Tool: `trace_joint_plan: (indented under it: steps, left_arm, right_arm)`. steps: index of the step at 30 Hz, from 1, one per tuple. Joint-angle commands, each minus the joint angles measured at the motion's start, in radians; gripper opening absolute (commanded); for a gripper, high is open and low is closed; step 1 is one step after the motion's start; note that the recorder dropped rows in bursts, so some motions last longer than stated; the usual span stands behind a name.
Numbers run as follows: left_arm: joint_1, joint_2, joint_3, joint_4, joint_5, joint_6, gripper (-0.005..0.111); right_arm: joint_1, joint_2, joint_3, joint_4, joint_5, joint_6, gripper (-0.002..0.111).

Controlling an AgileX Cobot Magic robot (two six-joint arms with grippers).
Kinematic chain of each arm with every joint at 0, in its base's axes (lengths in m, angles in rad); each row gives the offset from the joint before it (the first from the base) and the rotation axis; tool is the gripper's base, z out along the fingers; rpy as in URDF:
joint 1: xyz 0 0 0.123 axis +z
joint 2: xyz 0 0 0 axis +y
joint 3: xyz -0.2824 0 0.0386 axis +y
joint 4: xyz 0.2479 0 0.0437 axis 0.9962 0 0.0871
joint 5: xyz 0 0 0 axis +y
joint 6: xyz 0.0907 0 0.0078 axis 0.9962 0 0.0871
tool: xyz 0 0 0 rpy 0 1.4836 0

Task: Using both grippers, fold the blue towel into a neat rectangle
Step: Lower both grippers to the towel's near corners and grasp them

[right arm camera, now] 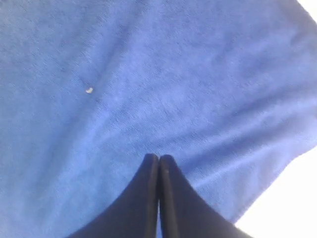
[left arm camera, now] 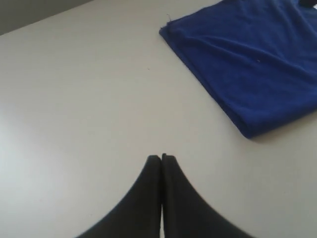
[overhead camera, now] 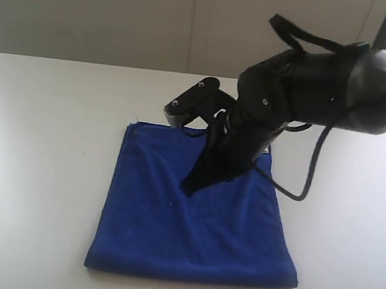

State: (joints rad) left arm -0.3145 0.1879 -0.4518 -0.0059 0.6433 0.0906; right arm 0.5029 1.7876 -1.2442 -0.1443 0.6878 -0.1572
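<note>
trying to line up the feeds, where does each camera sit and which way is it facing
Exterior view: off the arms, looking down over the white table at the deep blue terry towel; the right arm shows, its shut right gripper in the air above the cloth.
Left wrist view: on the left arm, beside the towel, facing bare table and a towel corner; shut left gripper shows.
Right wrist view: on the right arm, close over the towel; that gripper's tip shows.
Shared: all three show the towel.
</note>
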Motion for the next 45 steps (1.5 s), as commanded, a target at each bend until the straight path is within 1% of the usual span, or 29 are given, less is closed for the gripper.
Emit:
trace_joint_plan:
  steps: [1, 4, 5, 6, 9, 10, 11, 12, 14, 15, 17, 18, 20, 23, 25, 27, 28, 29, 30, 32, 34, 35, 36, 38, 40, 43, 45]
  left_arm:
    - [-0.002, 0.173, -0.047, -0.152, 0.013, 0.153, 0.0]
    - [-0.002, 0.373, -0.14, -0.334, 0.066, 0.339, 0.0]
    - [-0.002, 0.511, -0.206, -0.441, 0.118, 0.484, 0.0]
    - [-0.002, 0.598, -0.256, -0.519, 0.138, 0.579, 0.0]
    - [-0.002, 0.78, -0.375, -0.645, 0.151, 0.717, 0.0]
    - [-0.017, 0.885, -0.459, -0.652, 0.168, 0.725, 0.0]
    - [-0.034, 0.94, -0.505, -0.647, 0.19, 0.725, 0.0]
    - [-0.08, 1.045, -0.602, -0.614, 0.227, 0.725, 0.0]
    - [-0.166, 1.174, -0.702, -0.46, 0.253, 0.725, 0.0]
    - [-0.211, 1.221, -0.737, -0.348, 0.255, 0.725, 0.0]
    - [-0.263, 1.291, -0.748, -0.189, 0.254, 0.72, 0.0]
    - [-0.27, 1.311, -0.748, -0.158, 0.253, 0.72, 0.0]
    - [-0.27, 1.353, -0.748, -0.16, 0.25, 0.728, 0.0]
    - [-0.268, 1.391, -0.748, -0.158, 0.248, 0.735, 0.0]
    - [-0.268, 1.417, -0.748, -0.151, 0.248, 0.79, 0.0]
    - [-0.268, 1.431, -0.746, -0.15, 0.25, 0.823, 0.0]
    - [-0.268, 1.442, -0.746, -0.15, 0.249, 0.828, 0.0]
    - [-0.268, 1.452, -0.746, -0.15, 0.249, 0.828, 0.0]
    - [-0.268, 1.465, -0.746, -0.15, 0.249, 0.828, 0.003]
    - [-0.268, 1.48, -0.746, -0.15, 0.249, 0.833, 0.013]
    - [-0.268, 1.503, -0.746, -0.15, 0.246, 0.869, 0.027]
    - [-0.268, 1.515, -0.746, -0.15, 0.247, 0.895, 0.038]
    - [-0.268, 1.528, -0.746, -0.15, 0.25, 0.916, 0.047]
    - [-0.268, 1.55, -0.746, -0.165, 0.256, 0.941, 0.059]
    - [-0.268, 1.569, -0.746, -0.184, 0.251, 0.973, 0.067]
    - [-0.268, 1.597, -0.746, -0.242, 0.24, 1.023, 0.068]
    - [-0.268, 1.613, -0.746, -0.299, 0.24, 1.075, 0.068]
  right_arm:
    - [-0.018, -0.08, 0.001, -0.029, 0.103, -0.131, 0.0]
    - [-0.018, -0.144, 0.01, -0.027, 0.159, -0.206, 0.0]
    - [-0.018, -0.192, 0.029, -0.027, 0.175, -0.225, 0.0]
    - [-0.018, -0.219, 0.044, -0.025, 0.181, -0.225, 0.0]
    - [-0.018, -0.292, 0.084, -0.023, 0.234, -0.227, 0.0]
    - [-0.018, -0.329, 0.111, -0.015, 0.288, -0.249, 0.0]
    - [-0.018, -0.349, 0.127, -0.015, 0.322, -0.263, 0.0]
    - [-0.018, -0.383, 0.157, -0.015, 0.386, -0.294, 0.0]
    - [-0.018, -0.434, 0.192, -0.018, 0.352, -0.296, 0.0]
    - [-0.018, -0.449, 0.206, -0.018, 0.319, -0.315, 0.0]
    - [-0.018, -0.448, 0.213, -0.025, 0.311, -0.315, 0.0]
    - [-0.018, -0.446, 0.225, -0.025, 0.312, -0.315, 0.0]
    - [-0.018, -0.434, 0.244, -0.035, 0.282, -0.315, 0.0]
    - [-0.018, -0.402, 0.268, -0.108, 0.27, -0.315, 0.0]
    - [-0.018, -0.356, 0.296, -0.194, 0.242, -0.315, 0.0]
    - [-0.018, -0.323, 0.318, -0.212, 0.219, -0.315, 0.005]
    - [-0.018, -0.304, 0.328, -0.212, 0.193, -0.315, 0.009]
    - [-0.018, -0.282, 0.338, -0.21, 0.157, -0.315, 0.016]
    - [-0.018, -0.255, 0.344, -0.205, 0.117, -0.315, 0.029]
    - [-0.018, -0.226, 0.345, -0.201, 0.107, -0.315, 0.049]
    - [-0.018, -0.203, 0.346, -0.201, 0.107, -0.32, 0.07]
    - [-0.018, -0.194, 0.346, -0.208, 0.107, -0.322, 0.075]
    - [-0.018, -0.189, 0.346, -0.21, 0.107, -0.327, 0.078]
    - [-0.018, -0.18, 0.346, -0.21, 0.09, -0.339, 0.077]
    - [-0.018, -0.18, 0.346, -0.204, 0.07, -0.339, 0.074]
    - [-0.016, -0.18, 0.346, -0.179, 0.067, -0.346, 0.07]
    - [-0.016, -0.18, 0.349, -0.119, 0.077, -0.413, 0.07]
